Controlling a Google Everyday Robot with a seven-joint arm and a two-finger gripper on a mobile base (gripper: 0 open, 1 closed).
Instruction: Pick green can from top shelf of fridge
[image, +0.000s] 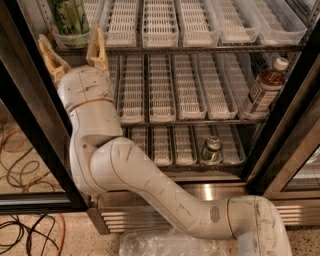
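Robot gripper (71, 46) is reaching into the fridge (280, 125) with its two tan fingers (96, 47) spread wide and holding nothing, just below the green can (69, 17) standing at the top shelf's (200, 48) left end.
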